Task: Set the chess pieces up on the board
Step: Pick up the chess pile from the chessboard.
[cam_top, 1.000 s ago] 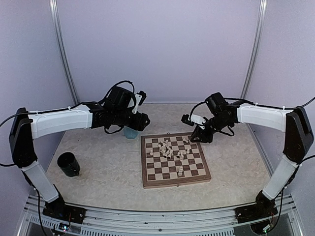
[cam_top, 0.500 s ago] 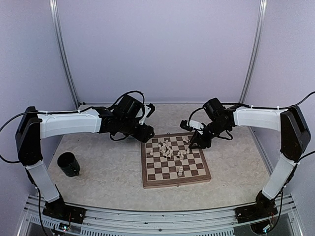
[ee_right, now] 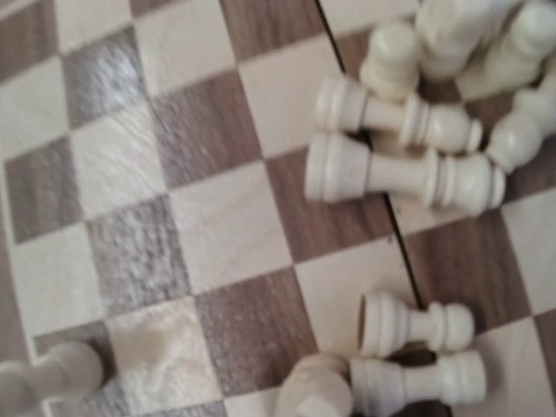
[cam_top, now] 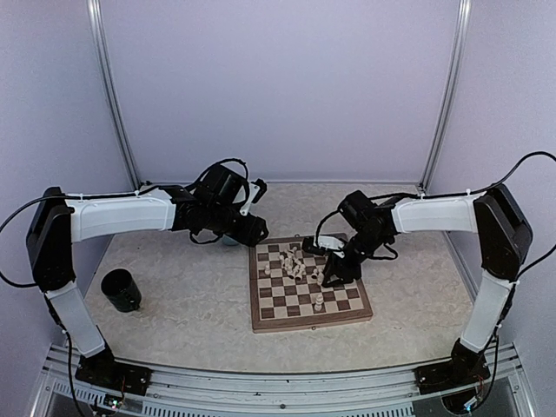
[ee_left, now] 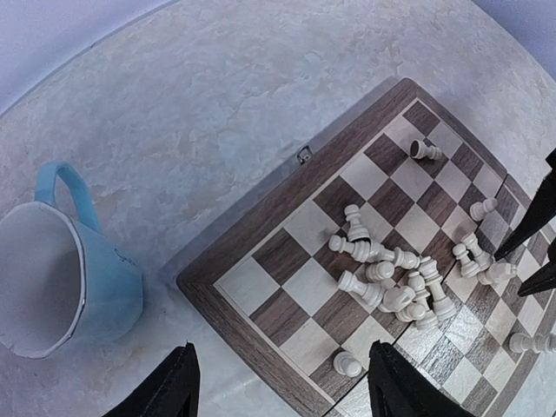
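My left claw (ee_left: 282, 387) hangs with its two fingers wide apart and nothing between them. Just ahead of it and to its right lies the one board (ee_left: 252, 228), its near corner almost under the fingertips. To the claw's left stands one pale blue mug (ee_left: 78, 278) on the table, close to the board's corner.

The chess pieces (ee_left: 395, 278) all sit on the board, forward and right of this claw. I count about sixteen, most tumbled in one heap and too tangled for an exact figure. Three or four lie or stand alone around it.

My right claw (cam_top: 333, 271) is low over that heap. Its own camera shows no fingers, only about ten fallen pieces (ee_right: 400, 174) directly below, but the claw is partly open.

One black cup (cam_top: 122, 289) stands far behind the left claw.
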`<act>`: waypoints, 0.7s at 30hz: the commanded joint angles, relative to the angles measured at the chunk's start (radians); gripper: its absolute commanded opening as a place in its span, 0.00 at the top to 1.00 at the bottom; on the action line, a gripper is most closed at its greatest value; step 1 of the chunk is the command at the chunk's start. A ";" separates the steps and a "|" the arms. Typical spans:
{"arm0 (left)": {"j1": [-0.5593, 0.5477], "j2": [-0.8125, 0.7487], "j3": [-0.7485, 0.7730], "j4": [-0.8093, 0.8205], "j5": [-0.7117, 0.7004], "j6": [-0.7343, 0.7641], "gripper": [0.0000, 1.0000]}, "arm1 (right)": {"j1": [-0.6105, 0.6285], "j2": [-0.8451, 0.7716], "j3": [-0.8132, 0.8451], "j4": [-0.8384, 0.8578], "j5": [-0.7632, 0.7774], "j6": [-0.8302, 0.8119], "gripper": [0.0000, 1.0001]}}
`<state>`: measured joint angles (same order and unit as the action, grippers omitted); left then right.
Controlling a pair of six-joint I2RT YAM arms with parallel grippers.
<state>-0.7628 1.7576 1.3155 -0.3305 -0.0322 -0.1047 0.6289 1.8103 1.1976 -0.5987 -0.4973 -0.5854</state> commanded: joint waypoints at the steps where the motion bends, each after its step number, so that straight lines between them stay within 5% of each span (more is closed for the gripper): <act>1: 0.000 -0.012 0.030 0.006 0.014 -0.009 0.34 | 0.015 0.031 0.039 -0.017 0.012 0.017 0.64; 11: -0.001 -0.005 0.034 0.000 0.006 -0.006 0.34 | 0.020 0.049 0.059 -0.014 -0.001 0.030 0.69; 21: -0.003 0.003 0.036 -0.004 0.002 -0.005 0.34 | 0.019 0.004 0.057 -0.016 0.026 0.038 0.97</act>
<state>-0.7628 1.7576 1.3174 -0.3317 -0.0307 -0.1062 0.6395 1.8488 1.2457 -0.5999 -0.4850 -0.5488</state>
